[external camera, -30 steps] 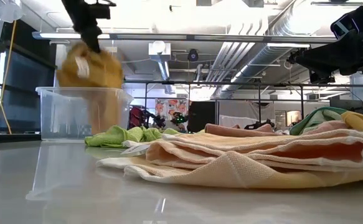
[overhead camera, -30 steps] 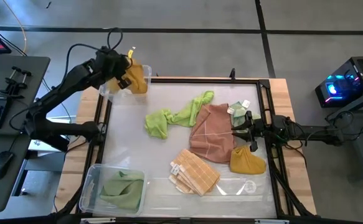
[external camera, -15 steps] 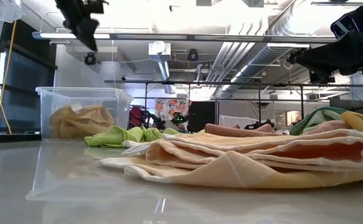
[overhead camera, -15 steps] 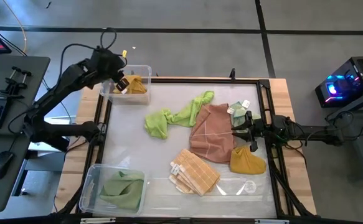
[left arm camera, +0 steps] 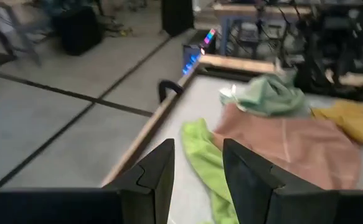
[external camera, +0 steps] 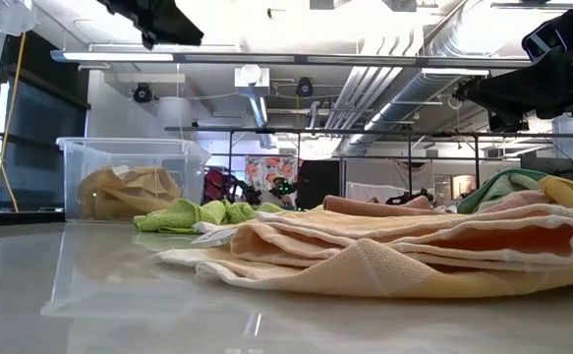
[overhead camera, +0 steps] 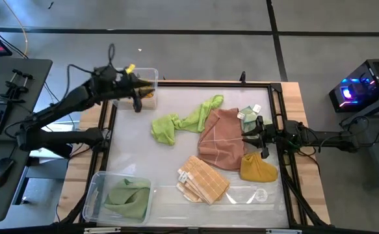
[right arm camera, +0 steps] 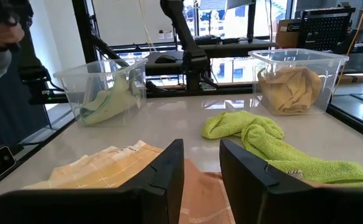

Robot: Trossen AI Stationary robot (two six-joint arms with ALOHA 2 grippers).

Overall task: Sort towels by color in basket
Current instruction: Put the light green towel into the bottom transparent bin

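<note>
My left gripper (overhead camera: 137, 102) is open and empty, above the far-left bin's (overhead camera: 151, 73) table-side edge; its fingers frame the lime towel in the left wrist view (left arm camera: 198, 168). A mustard towel (overhead camera: 147, 92) lies in that bin. My right gripper (overhead camera: 246, 136) is open and empty at the right, over the pink-brown towel (overhead camera: 218, 140). On the table lie a lime towel (overhead camera: 179, 122), a tan checked towel (overhead camera: 203, 179), a second mustard towel (overhead camera: 258, 169) and a sage towel (overhead camera: 249, 116). Another sage towel (overhead camera: 128, 198) lies in the near-left bin (overhead camera: 95, 195).
A black frame (overhead camera: 274, 86) runs round the white table top. A flat clear plastic piece (overhead camera: 254, 194) lies near the front edge. Bare table top lies between the two bins at the left (overhead camera: 127, 146).
My left gripper has let go of the mustard towel, which has dropped into the far-left bin and lies heaped there. The gripper has then swung toward the table's right, over the bin's table-side edge, turning to face the towels on the table.
</note>
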